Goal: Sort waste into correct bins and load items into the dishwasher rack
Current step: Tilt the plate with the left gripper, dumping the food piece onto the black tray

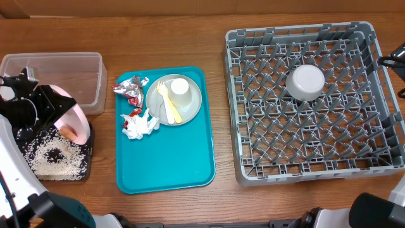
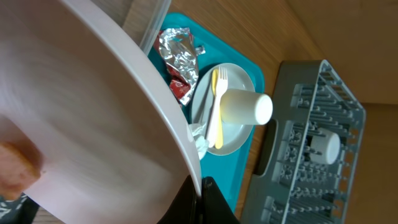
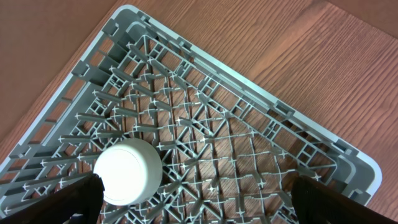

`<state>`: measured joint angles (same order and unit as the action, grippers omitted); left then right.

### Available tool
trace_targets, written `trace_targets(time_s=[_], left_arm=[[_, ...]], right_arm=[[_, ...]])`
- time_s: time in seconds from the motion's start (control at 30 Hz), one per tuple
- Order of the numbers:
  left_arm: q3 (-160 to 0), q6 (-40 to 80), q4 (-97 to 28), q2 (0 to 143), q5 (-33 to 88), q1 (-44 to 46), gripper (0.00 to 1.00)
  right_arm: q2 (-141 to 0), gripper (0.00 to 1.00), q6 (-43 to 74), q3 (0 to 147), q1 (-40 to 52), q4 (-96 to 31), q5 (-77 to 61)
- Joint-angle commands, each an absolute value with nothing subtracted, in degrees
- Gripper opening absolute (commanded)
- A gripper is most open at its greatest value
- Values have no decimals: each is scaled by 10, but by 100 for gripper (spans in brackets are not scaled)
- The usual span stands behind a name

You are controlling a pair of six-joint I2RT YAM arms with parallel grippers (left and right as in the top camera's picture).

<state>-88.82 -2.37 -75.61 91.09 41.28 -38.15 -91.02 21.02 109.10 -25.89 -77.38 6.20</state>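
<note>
You had the left pincer [image 2: 200, 196] clamped on the round pale pink plate [image 1: 74, 119], tilted over the shallow black rectangular tray [image 1: 88, 144], prob. to tip loose white rice grains [image 1: 54, 158] & the small orange food cube [image 1: 68, 133] in. The right pincer [image 3: 199, 210] hung wide open, empty, above the large grey plastic grid rack [image 1: 304, 126].

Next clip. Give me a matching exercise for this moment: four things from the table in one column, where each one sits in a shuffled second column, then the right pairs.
Things
1. white bowl
2. small white cup
3. pink plate
4. rice grains

Places
A. lying in the black tray
B. on the grey-green plate
C. in the dishwasher rack
D. tilted, clamped at its rim by the left gripper

Pairs: 1-C, 2-B, 3-D, 4-A
</note>
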Motion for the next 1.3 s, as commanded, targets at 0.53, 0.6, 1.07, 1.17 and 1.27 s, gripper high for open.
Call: trace_targets(time_s=[0.53, 0.6, 1.07, 1.17, 1.27], left_arm=[[-900, -69, -792, 930, 466, -476, 4], [-900, -77, -795, 930, 477, -490, 4], [-900, -123, -801, 936, 540, -512, 4], [-900, -123, -803, 942, 534, -517, 4], [-900, -123, -806, 951, 535, -530, 4]], right_arm=[[-906, 100, 215, 1087, -261, -772, 63], [-906, 100, 215, 1087, -261, -772, 63], [-906, 100, 215, 1087, -261, -772, 63], [-906, 100, 215, 1087, -261, -772, 63], [-906, 100, 215, 1087, -261, -772, 63]])
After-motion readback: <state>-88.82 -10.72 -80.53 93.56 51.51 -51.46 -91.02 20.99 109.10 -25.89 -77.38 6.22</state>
